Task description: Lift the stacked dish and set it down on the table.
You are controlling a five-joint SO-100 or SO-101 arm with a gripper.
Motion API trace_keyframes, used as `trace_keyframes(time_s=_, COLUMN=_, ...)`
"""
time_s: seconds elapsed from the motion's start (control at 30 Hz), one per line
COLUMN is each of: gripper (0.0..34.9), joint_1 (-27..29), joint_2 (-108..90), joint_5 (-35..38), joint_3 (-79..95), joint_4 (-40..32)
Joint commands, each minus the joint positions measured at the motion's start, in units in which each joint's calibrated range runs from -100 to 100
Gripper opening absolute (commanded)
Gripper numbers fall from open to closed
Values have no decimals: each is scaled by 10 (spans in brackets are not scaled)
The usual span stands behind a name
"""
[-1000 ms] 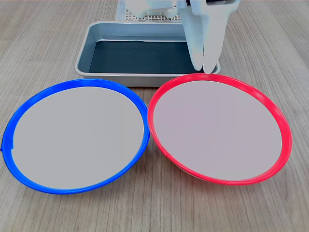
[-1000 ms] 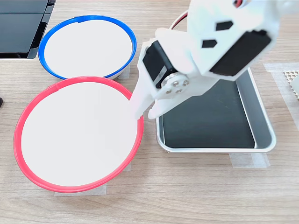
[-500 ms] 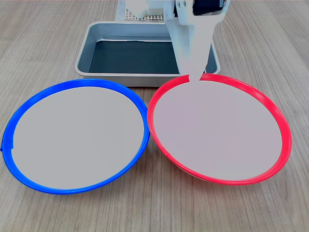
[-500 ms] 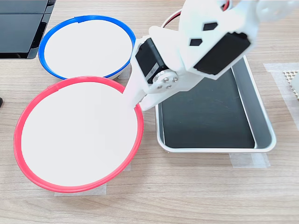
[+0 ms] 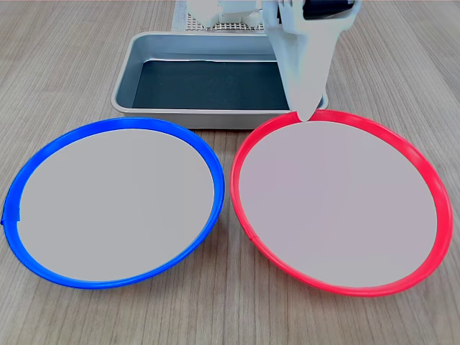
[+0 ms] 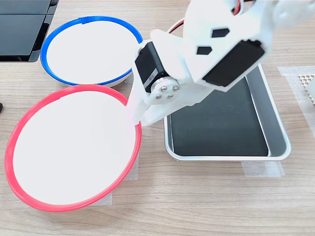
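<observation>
In the first exterior view, two large round shallow dishes fill the foreground of a light wood-grain table. The blue-rimmed dish lies on the first exterior view's left, resting flat on the tabletop. The stacked dish, with its bright red rim and flat pale grey centre, sits on the first exterior view's right, just beside the blue one, with a narrow gap between the two rims.

At the far edge of the red rim, the white gripper comes down from above. Its fingers taper to a single point right at the rim, and the jaws look pressed together on that edge, so the gripper appears to be pinching the red rim of the dish. In the second exterior view the gripper meets the stacked dish at the rim nearest the tray. Below the dish, a strip of pale tape on the table shows past the rim.

Behind the dishes stands a grey rectangular tray with a dark bottom. In the second exterior view the tray lies on the second exterior view's right, partly under the white arm with its black motor blocks, and the blue-rimmed dish lies beyond the red one.

No brand, label or readable writing shows on anything.
</observation>
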Motion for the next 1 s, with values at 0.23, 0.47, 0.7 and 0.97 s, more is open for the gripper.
trace_keyframes(time_s=0.23, gripper=1, joint_1=-14, joint_2=-2, joint_5=3, joint_3=20, joint_4=-23)
trace_keyframes(time_s=0.47, gripper=56, joint_1=10, joint_2=-7, joint_5=27, joint_3=57, joint_4=-24)
trace_keyframes(time_s=0.7, gripper=69, joint_1=16, joint_2=-87, joint_5=30, joint_3=48, joint_4=54)
trace_keyframes(time_s=0.97, gripper=2, joint_1=39, joint_2=-270, joint_5=40, joint_3=55, joint_4=193)
